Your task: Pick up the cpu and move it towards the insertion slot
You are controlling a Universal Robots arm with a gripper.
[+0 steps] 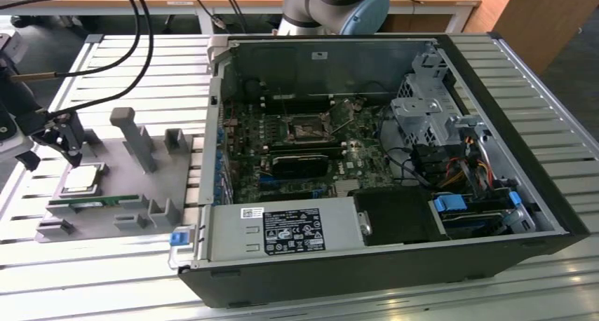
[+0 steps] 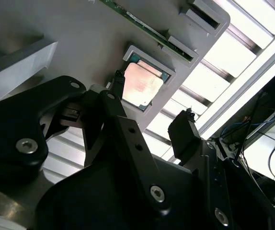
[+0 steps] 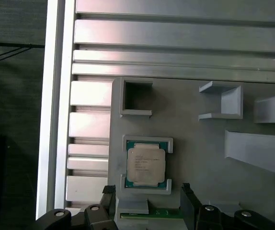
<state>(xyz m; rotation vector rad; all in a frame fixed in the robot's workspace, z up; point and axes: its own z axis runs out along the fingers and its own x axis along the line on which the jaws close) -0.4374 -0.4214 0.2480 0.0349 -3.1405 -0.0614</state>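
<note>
Gripper [image 1: 53, 158] poised over the exterior view's left part of a slatted metal desk [image 1: 122, 62], black fingers [image 3: 188, 197] spread wide and clasping nothing. In line with the gap between them in both wrist views, the cpu [image 3: 146, 165]: silver-topped, lying flat in a square pocket of a grey fixture plate [image 3: 204, 158], not yet lifted. Raised pocket corners hugging the chip's green rim. In the second wrist view, one fingertip close beside an edge of the cpu [image 2: 143, 87], the other farther off; no contact apparent.

Seen from the exterior view, the cpu [image 1: 83, 179] just below and to the exterior view's right of the gripper, near the plate's left end. Just beside it on the nearer side, a narrow green memory stick [image 1: 89, 202] resting in its own holder. Upright grey posts [image 1: 131, 135] rising from the same plate.

Well apart, toward the exterior view's right: an open computer case [image 1: 374, 282] lying on its side, green circuit board [image 1: 360, 160] exposed. Near the board's middle, the insertion slot [image 1: 307, 130], a small dark square socket in a silvery frame. Just in front of it, a long black block [image 1: 301, 165]; against the case's near wall, a labelled grey power supply [image 1: 280, 231]. Behind the case, the arm's pale base [image 1: 337, 2]. Black cables [image 1: 140, 26] draped across the slats toward the gripper.
</note>
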